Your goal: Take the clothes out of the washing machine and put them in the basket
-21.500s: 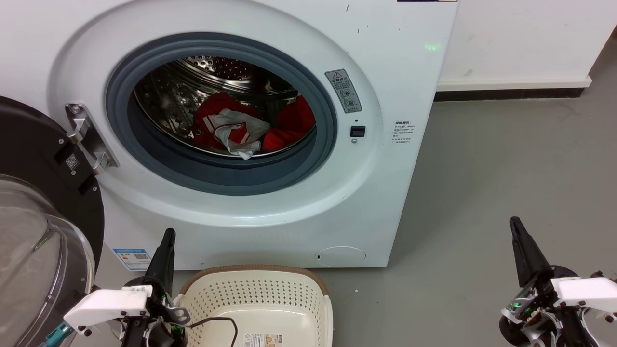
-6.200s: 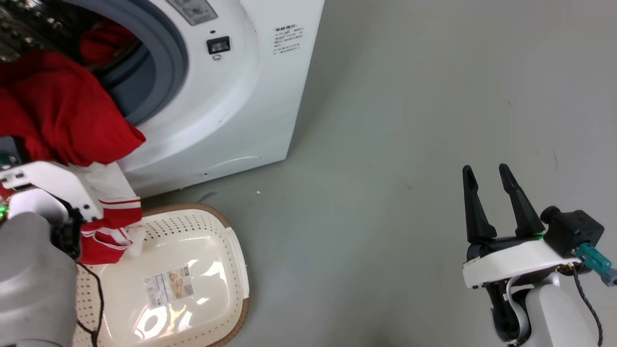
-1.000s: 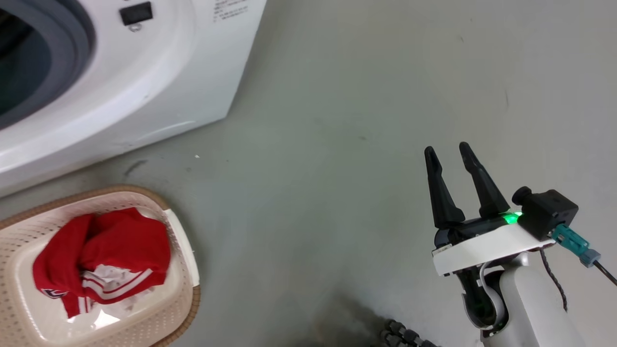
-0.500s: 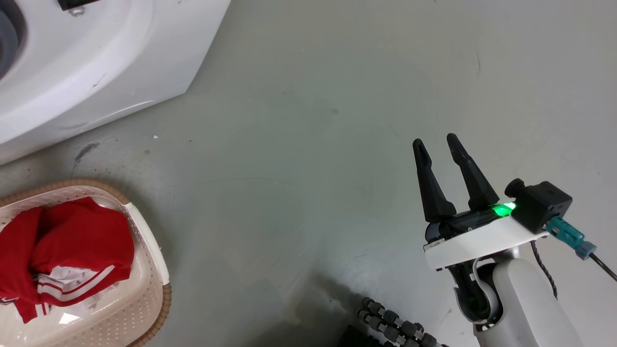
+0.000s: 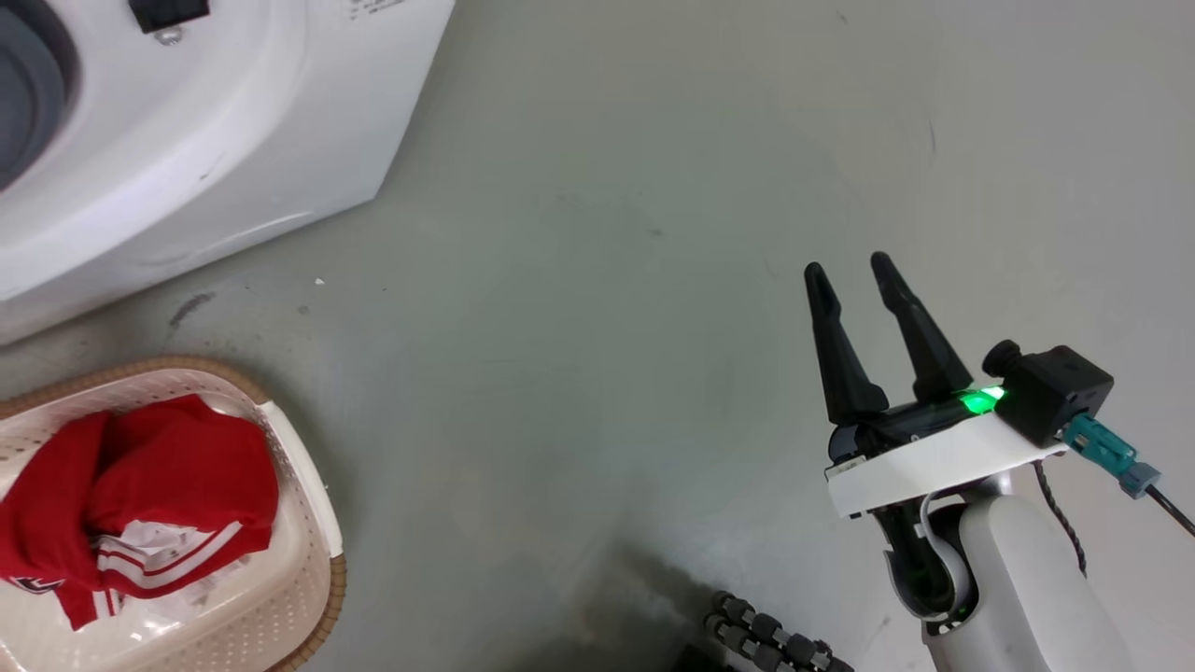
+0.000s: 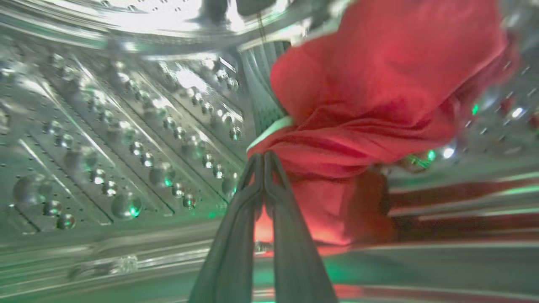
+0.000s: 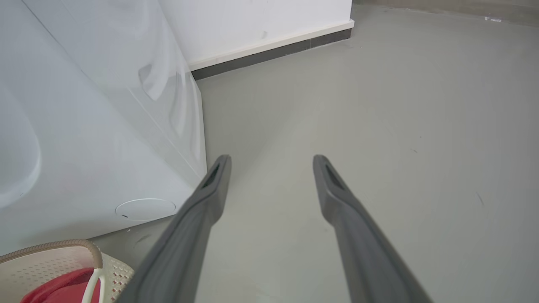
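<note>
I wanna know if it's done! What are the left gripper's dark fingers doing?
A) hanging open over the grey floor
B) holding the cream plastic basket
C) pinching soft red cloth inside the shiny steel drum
C: the left gripper is shut on soft red cloth in the shiny steel drum.

Red white-striped clothes, cream perforated basket, white washing machine

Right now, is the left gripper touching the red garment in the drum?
Touching. Left wrist view: the left gripper is closed, its tips pressed into a fold of the red garment inside the drum.
</note>
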{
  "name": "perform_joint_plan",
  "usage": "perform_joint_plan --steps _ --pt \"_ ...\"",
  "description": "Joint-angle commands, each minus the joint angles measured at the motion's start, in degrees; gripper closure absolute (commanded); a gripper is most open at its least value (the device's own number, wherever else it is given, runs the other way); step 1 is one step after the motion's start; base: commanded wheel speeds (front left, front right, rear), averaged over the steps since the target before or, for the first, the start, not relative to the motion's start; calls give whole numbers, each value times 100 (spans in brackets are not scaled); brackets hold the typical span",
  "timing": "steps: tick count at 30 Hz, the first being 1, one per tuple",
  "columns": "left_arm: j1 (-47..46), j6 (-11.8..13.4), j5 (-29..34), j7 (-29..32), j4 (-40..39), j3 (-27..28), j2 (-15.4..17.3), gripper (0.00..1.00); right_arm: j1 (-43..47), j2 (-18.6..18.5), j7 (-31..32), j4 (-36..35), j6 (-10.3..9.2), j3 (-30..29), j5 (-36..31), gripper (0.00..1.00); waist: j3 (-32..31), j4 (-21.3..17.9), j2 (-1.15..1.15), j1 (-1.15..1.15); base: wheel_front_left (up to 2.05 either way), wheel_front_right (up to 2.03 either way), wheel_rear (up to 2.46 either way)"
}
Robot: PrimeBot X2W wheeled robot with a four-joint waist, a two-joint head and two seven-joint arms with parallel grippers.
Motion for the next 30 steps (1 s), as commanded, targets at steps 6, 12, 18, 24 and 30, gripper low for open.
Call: perform_joint_plan --steps 6,12,18,24,30 --pt "372 109 -226 -1254 411 188 -243 100 119 -1 -10 -26 -4 -209 -263 0 -538 247 0 -1 0 0 0" --pt "778 102 -399 -2216 772 272 -526 100 244 0 -10 -27 -4 -343 -447 0 -987 440 0 -1 0 0 0" --pt "1360 65 -626 -3282 1115 375 -898 100 454 -1 -10 11 -4 -491 -681 0 -1525 694 0 -1 0 0 0" --pt "2095 34 -851 -4199 1215 482 -1314 100 726 -1 -11 63 -4 -643 -886 0 -2123 999 0 -1 0 0 0" --pt "2706 -86 -903 -4650 983 396 -1554 100 974 -1 99 -13 -4 -748 -1064 0 -2602 1320 0 -1 0 0 0"
